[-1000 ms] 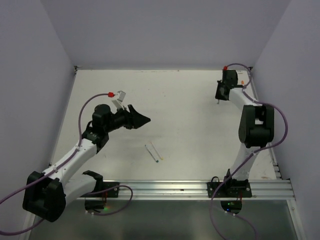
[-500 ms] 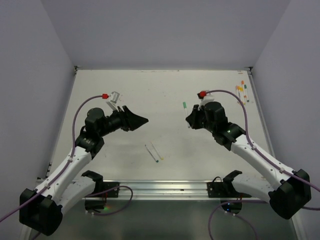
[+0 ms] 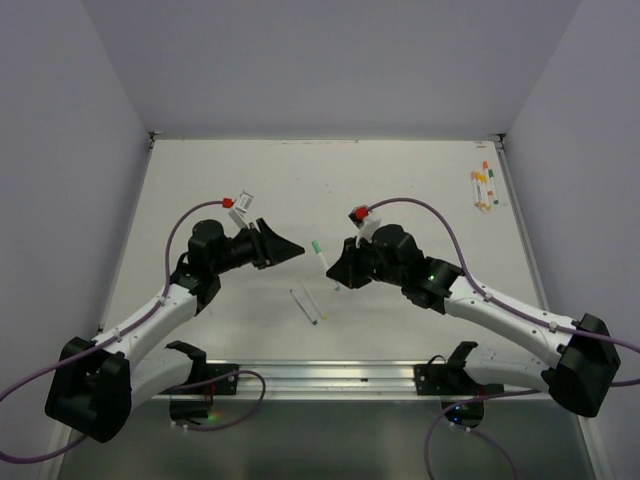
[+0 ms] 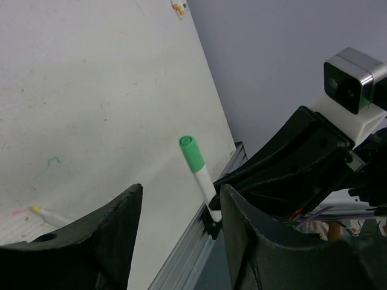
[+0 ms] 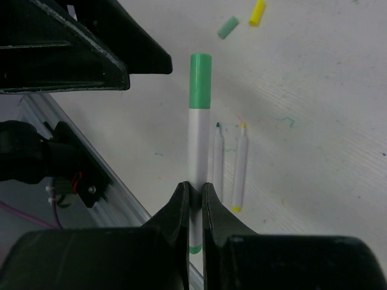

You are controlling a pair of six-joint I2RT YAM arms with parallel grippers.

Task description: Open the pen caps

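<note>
The right end effector (image 5: 195,188) is clamped on the barrel of a pen (image 5: 199,142) above the table (image 3: 400,170), its green cap (image 4: 191,152) just off the left end effector (image 4: 179,192), whose jaws stand apart; the cap, likely light, stiff and slick, wants pinching squarely across its sides.

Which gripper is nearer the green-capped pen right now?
Right. The right gripper is shut on the pen barrel, holding it off the table. The left gripper is open, facing the green cap without touching it.
</note>
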